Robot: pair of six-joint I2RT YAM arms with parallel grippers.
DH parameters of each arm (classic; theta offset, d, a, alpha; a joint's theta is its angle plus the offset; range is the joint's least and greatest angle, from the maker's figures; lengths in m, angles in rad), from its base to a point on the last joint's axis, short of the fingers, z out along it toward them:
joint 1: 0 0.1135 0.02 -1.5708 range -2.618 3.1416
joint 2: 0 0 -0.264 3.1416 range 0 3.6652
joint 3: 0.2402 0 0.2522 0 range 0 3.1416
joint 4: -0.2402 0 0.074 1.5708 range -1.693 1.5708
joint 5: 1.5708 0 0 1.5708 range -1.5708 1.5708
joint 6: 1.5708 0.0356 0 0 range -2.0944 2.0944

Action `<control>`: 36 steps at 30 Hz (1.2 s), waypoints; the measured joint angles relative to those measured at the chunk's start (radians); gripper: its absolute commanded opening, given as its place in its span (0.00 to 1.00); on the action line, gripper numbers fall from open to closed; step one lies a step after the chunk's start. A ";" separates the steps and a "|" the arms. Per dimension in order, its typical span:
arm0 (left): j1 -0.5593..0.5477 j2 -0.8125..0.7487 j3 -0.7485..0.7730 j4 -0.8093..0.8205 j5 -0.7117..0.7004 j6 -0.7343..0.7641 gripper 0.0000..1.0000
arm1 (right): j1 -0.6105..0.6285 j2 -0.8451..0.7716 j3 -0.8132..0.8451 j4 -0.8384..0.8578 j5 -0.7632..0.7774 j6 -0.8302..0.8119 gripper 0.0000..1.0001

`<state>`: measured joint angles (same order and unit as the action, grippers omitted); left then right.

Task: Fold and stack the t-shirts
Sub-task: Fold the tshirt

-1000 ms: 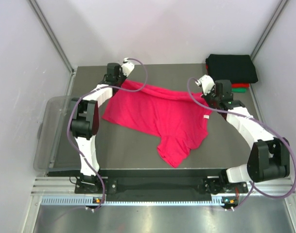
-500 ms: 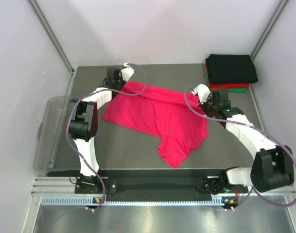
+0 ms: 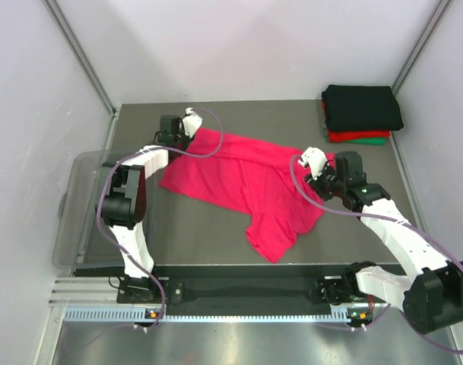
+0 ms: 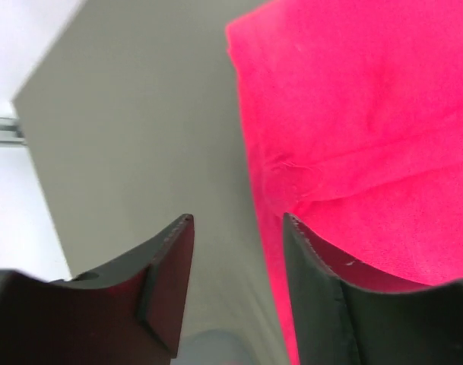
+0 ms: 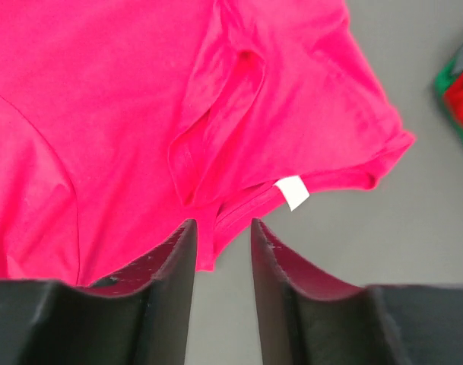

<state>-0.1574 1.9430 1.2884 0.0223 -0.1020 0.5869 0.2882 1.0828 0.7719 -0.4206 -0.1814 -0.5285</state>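
Your left gripper (image 4: pixel 237 220): jaws open, nothing between them, bare table (image 4: pixel 140 114) showing in the gap. Its right finger sits just beside the edge of the pink t-shirt (image 4: pixel 353 114). Your right gripper (image 5: pixel 220 224): jaws narrowly parted, empty, over the shirt's hem near the white label (image 5: pixel 293 192). Clear bin (image 3: pixel 79 205) at the left table edge; contents not discernible. Left arm reaches to the shirt's far-left corner; right arm bends in from the right. Shirt lies rumpled mid-table. Stack of folded t-shirts (image 3: pixel 363 110), black over red and green, far right corner, well apart.
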 measured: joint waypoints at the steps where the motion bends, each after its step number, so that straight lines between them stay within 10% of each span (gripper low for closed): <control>1: 0.001 -0.014 0.000 0.000 0.000 -0.008 0.57 | 0.000 -0.015 0.000 0.000 -0.005 -0.002 0.36; 6: 0.002 -0.049 0.055 -0.021 0.018 -0.057 0.53 | 0.002 0.030 0.002 0.035 -0.008 -0.003 0.34; 13: 0.002 0.053 0.338 -0.189 0.133 -0.154 0.00 | 0.002 0.386 0.152 0.056 -0.048 -0.002 0.36; 30: 0.001 0.136 0.383 -0.370 0.305 -0.303 0.00 | -0.003 0.698 0.405 0.070 -0.100 -0.002 0.37; 36: 0.001 0.055 0.345 -0.375 0.341 -0.333 0.00 | -0.003 0.745 0.407 0.084 -0.096 -0.003 0.09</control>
<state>-0.1562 1.9984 1.6337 -0.3527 0.2394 0.2535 0.2855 1.8278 1.1790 -0.3367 -0.2771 -0.5312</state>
